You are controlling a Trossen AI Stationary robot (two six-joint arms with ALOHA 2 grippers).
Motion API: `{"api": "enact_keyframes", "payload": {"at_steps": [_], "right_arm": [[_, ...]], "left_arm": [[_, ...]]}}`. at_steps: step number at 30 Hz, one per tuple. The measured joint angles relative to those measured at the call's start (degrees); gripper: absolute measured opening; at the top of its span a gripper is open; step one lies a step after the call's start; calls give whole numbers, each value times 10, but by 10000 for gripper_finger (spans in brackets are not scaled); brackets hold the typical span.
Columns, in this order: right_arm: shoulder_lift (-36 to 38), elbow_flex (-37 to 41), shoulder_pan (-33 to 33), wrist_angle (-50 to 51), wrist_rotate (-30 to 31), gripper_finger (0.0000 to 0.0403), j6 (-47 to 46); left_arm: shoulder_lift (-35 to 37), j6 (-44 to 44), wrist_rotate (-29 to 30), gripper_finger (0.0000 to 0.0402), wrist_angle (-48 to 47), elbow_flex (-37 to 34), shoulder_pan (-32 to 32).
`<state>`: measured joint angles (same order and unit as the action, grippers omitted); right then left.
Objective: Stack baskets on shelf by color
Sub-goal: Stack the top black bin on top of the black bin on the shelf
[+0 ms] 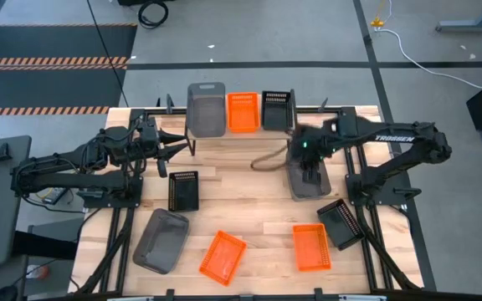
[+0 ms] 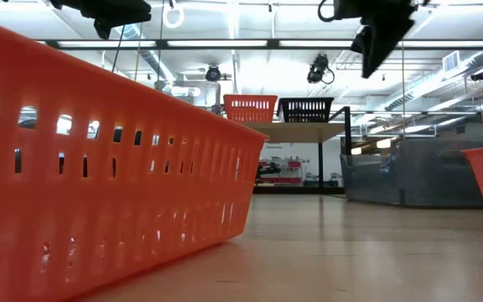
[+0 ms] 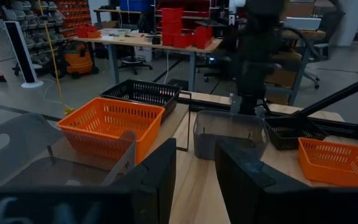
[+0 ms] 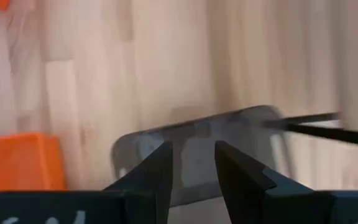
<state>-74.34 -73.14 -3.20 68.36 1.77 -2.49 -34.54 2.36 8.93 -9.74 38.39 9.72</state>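
Front row: a grey rounded plastic basket (image 1: 161, 241), a bright orange slotted plastic basket (image 1: 223, 257) and a second orange plastic basket (image 1: 311, 247) lie on the wood-plank tabletop (image 1: 249, 209) near its front edge; a black perforated plastic basket (image 1: 340, 223) sits tilted just beside the second orange one.
Middle left: another black perforated basket (image 1: 183, 191) stands alone on the planks.
Right gripper: the right gripper (image 1: 310, 173) hangs over a grey translucent basket (image 1: 309, 179) resting on the table right of centre; its two dark fingers are parted a little, clear above the basket's rim and not touching it.
Left gripper: the left gripper (image 1: 174, 142) is held above the table's left rear, pointing toward the shelf, fingers spread and holding nothing.
Shelf: the low light-wood riser on thin black legs (image 2: 302, 131) stands at the table's back edge.
On the shelf: a grey basket (image 1: 207, 109), an orange basket (image 1: 243, 111) and a black basket (image 1: 278, 109) sit side by side, one of each colour.
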Motion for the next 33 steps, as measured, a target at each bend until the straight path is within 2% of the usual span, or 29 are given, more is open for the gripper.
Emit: {"api": "enact_keyframes", "payload": {"at_steps": [7, 19, 33], "right_arm": [[4, 77, 82, 8, -4, 126, -90], [32, 214, 154, -45, -14, 126, -187], [32, 256, 188, -70, -12, 126, -234]], "left_arm": [[0, 0, 0, 117, -5, 0, 0], [0, 0, 0, 117, -5, 0, 0], [0, 1, 0, 117, -7, 0, 0]]}}
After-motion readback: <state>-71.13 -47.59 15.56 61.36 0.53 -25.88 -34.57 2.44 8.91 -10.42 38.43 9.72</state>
